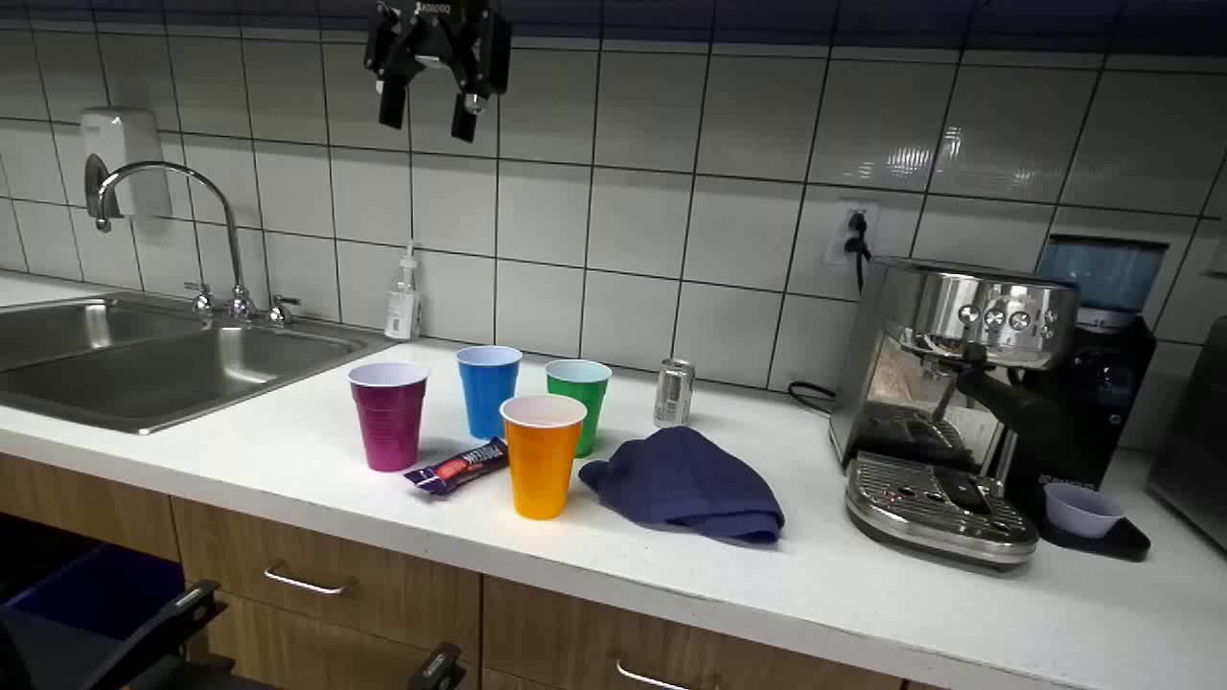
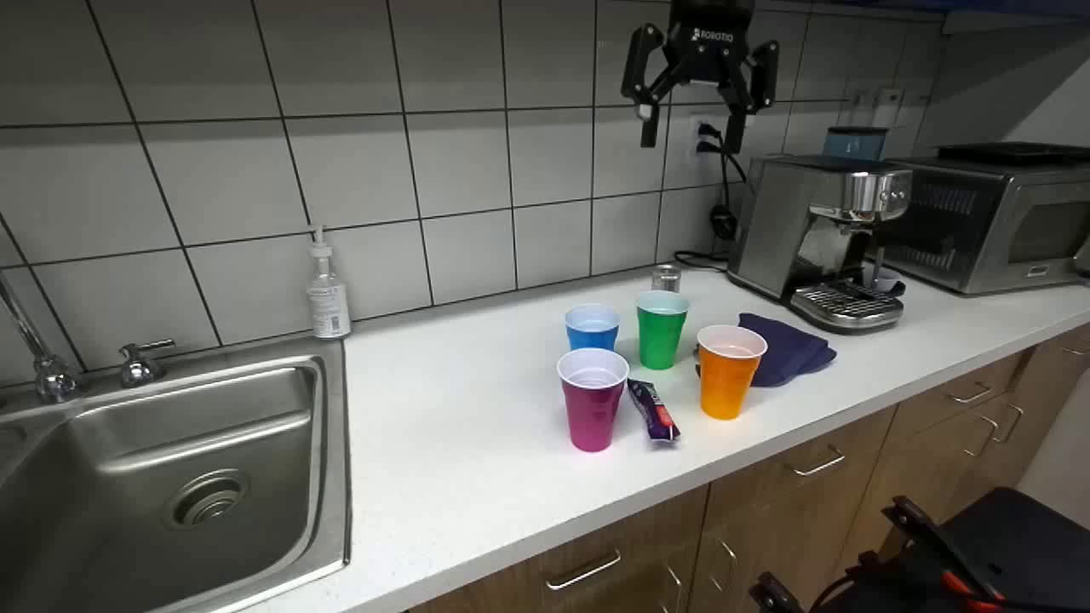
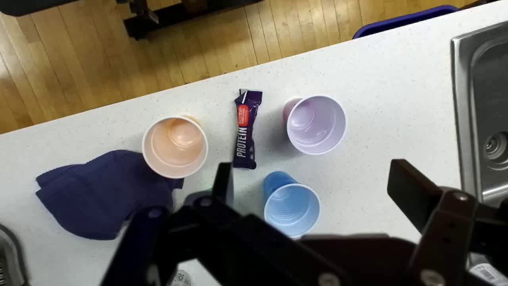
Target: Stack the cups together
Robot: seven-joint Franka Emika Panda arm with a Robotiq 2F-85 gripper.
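Observation:
Four cups stand upright and apart on the white counter. The purple cup (image 1: 388, 422) is nearest the sink. The blue cup (image 1: 489, 395) and green cup (image 1: 587, 407) stand farther back; the orange cup (image 1: 542, 470) is near the front edge. In an exterior view the purple cup (image 2: 593, 413) partly hides the blue cup (image 2: 592, 328). My gripper (image 1: 428, 126) is open and empty, high above the counter in both exterior views (image 2: 691, 143). In the wrist view the blue cup (image 3: 291, 208) shows between the fingers (image 3: 311, 174); the green cup is almost wholly hidden behind a finger.
A protein bar (image 1: 460, 467) lies between the purple and orange cups. A dark blue cloth (image 1: 685, 489) lies beside the orange cup. A silver can (image 1: 674, 393) and soap bottle (image 1: 404, 297) stand near the wall. A sink (image 2: 332, 511) and coffee machine (image 1: 959, 383) flank the cups.

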